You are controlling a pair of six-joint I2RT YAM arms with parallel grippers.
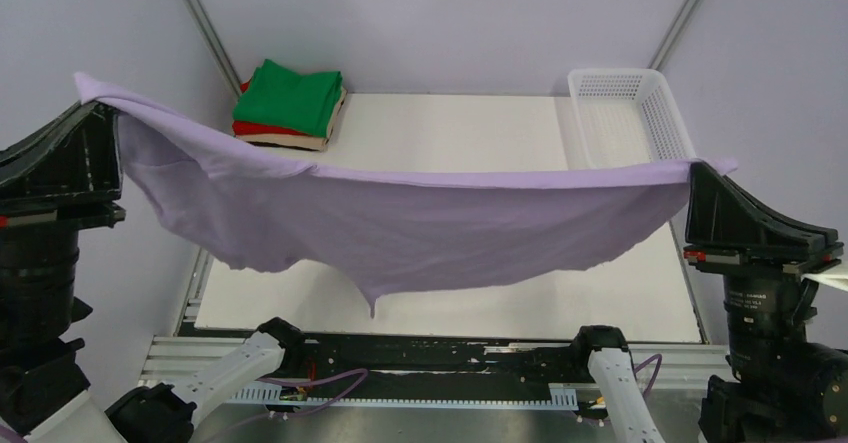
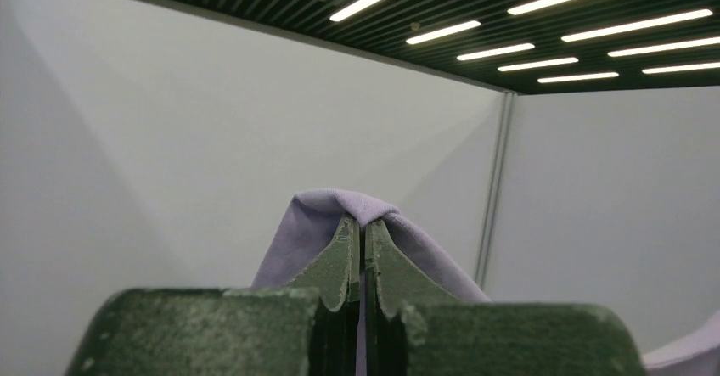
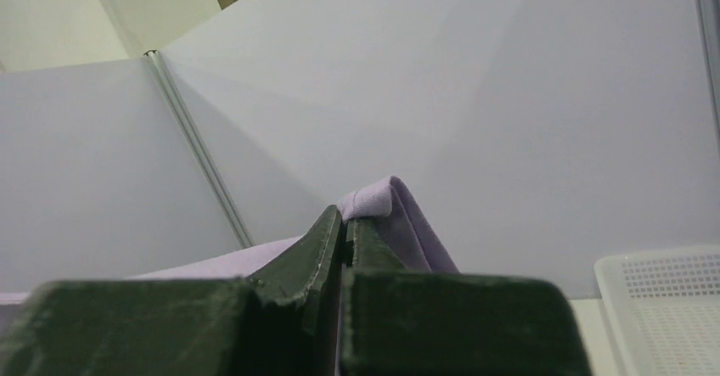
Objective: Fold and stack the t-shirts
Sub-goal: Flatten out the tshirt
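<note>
One flat white desk (image 1: 450, 133) carries everything, and its bare top shows between the two far corners and along the near edge below the hanging cloth. One large lavender-purple cloth t-shirt (image 1: 400, 223) is spread wide in the air above it. Its upper edge runs in a nearly straight line from the left arm (image 1: 60, 163) to the right arm (image 1: 750, 228). The lower edge sags, with one tip drooping lowest near the desk's near edge; I cannot tell whether it touches. One white plastic mesh basket (image 1: 668, 123) sits in the far right corner, along the desk's right edge. In the far left corner lies one stack of three: a green folded t-shirt (image 1: 295, 98) on top, a red folded t-shirt (image 1: 262, 129) beneath, and a beige folded t-shirt (image 1: 290, 141) lowest. Each arm's jaws are pressed together on a pinch of the lavender cloth.
</note>
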